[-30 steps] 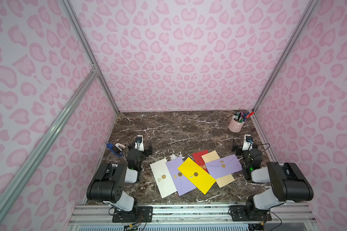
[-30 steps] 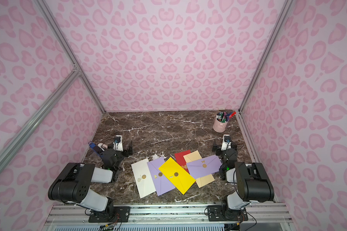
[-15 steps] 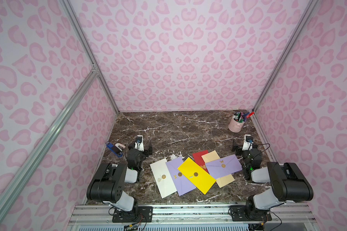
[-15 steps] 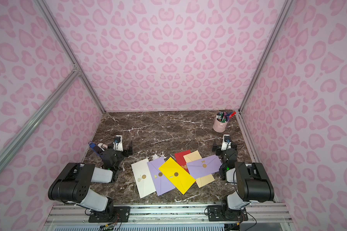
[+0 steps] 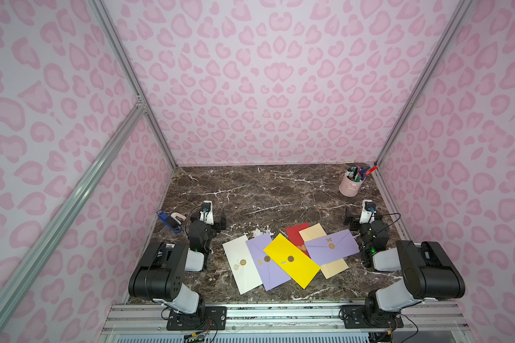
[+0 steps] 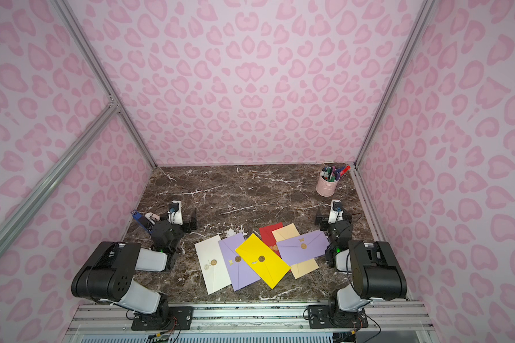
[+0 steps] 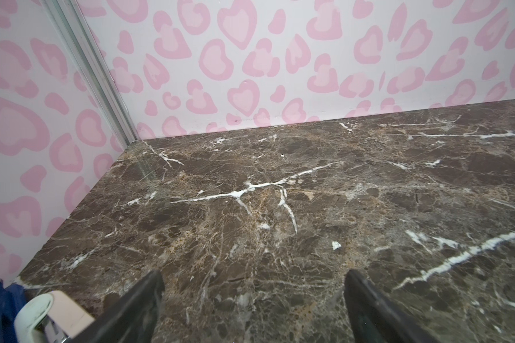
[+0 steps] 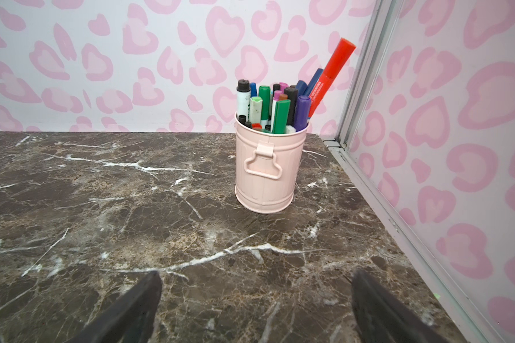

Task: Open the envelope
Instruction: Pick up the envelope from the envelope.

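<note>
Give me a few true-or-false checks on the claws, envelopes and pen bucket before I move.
1. The left claw and right claw are open and empty. True.
2. The yellow envelope overlaps a purple envelope. True.
3. The pen bucket lies tipped over. False: it stands upright.
4. The left claw grips the white envelope. False: it lies flat, apart from both claws.

No visible change from a second ago: left gripper (image 7: 254, 276) and right gripper (image 8: 257, 274) hold the same parked, wide-apart pose; envelopes (image 5: 292, 261) unmoved.
</note>
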`<state>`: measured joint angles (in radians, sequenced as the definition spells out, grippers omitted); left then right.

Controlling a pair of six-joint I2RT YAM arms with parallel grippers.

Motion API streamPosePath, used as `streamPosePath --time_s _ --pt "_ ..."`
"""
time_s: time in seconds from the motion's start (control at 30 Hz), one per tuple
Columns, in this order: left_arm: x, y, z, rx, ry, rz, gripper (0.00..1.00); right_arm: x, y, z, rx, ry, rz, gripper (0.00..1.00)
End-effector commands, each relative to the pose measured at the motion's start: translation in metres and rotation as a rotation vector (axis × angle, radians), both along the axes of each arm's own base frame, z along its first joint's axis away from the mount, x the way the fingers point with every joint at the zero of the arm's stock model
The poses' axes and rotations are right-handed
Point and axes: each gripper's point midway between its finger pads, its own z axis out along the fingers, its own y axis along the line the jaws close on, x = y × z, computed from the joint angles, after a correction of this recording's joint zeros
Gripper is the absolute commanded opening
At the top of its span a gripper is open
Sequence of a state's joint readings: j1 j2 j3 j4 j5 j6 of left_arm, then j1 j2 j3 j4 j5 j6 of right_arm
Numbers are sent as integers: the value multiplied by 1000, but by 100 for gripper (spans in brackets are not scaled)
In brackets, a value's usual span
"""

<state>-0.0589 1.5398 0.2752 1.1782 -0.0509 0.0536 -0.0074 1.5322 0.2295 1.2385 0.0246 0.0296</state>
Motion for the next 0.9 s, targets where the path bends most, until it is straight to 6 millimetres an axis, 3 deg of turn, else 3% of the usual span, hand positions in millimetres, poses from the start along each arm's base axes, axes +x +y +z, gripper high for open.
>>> streamPosePath --time_s 0.0,0.07,0.13,0.2,0.43,0.5,0.53,0.67,0.87 --pt "19 -2 10 -3 66 0 95 5 -6 15 5 -29 -36 97" --pt "30 -9 19 -1 106 -33 88 9 -9 19 4 7 -62 94" --pt "31 -15 33 -31 94 -42 88 12 -10 32 -13 15 -103 92" --pt "28 -22 50 -83 66 -61 88 14 -5 55 -23 -11 -124 93" --pt "10 -64 116 -206 12 -135 87 30 41 149 -33 -6 -70 99" --pt "0 -76 128 -283 -6 -167 87 31 61 167 -33 2 -28 99" --pt "-6 -84 124 -324 25 -191 87 32 74 171 -29 22 3 99" --pt "-25 -115 113 -417 124 -282 85 32 120 162 28 145 132 99" --pt "-56 -139 87 -532 270 -342 82 6 213 101 117 454 463 89"
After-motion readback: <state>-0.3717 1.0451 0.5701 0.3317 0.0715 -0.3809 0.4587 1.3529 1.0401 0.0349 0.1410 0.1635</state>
